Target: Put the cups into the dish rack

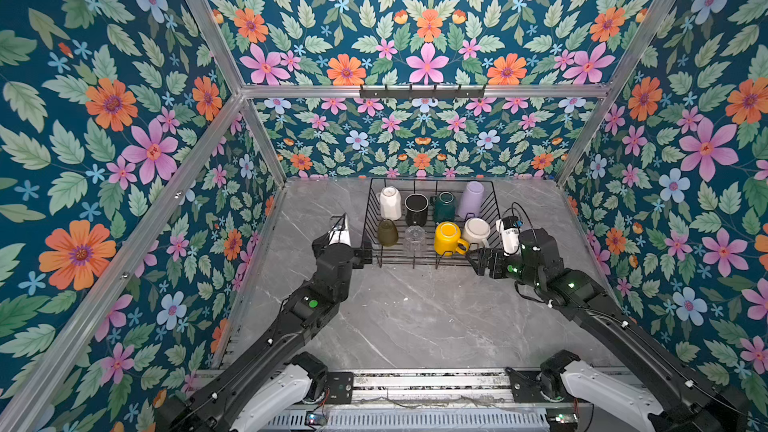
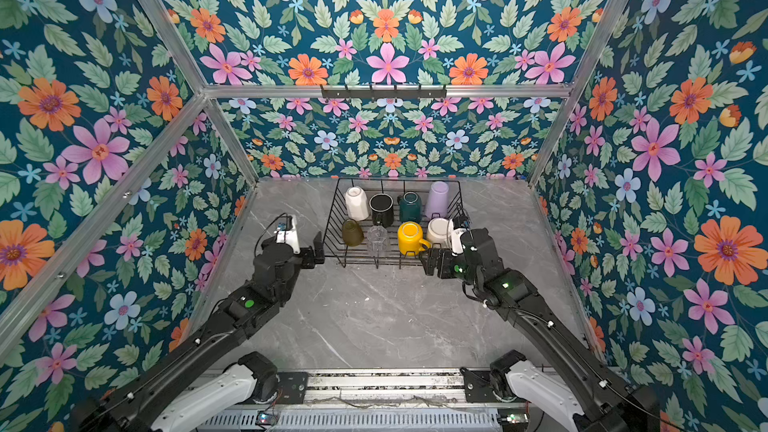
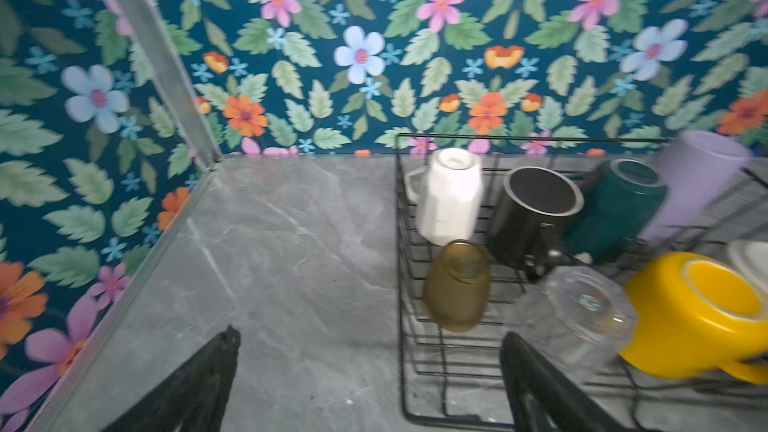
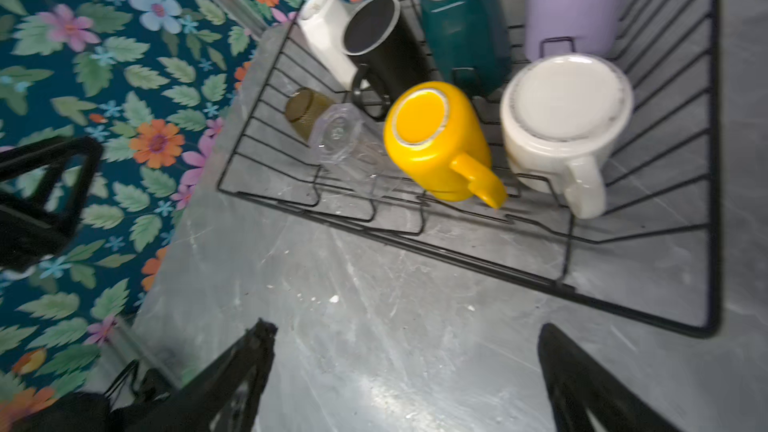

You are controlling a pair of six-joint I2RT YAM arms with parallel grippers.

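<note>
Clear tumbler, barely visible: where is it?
In both top views the clear tumbler stands in the dish rack's near row, between olive-brown tumbler and yellow mug.

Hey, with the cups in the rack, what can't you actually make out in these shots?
Lilac tumbler: far end cut off by the right wrist frame edge.
Cream mug: mostly cut off by the left wrist frame edge.
Clear glass tumbler: small and see-through in both top views; outline unclear.
White mug: base up, so its inside is hidden in every view.

No readable text, label or number anywhere.
</note>
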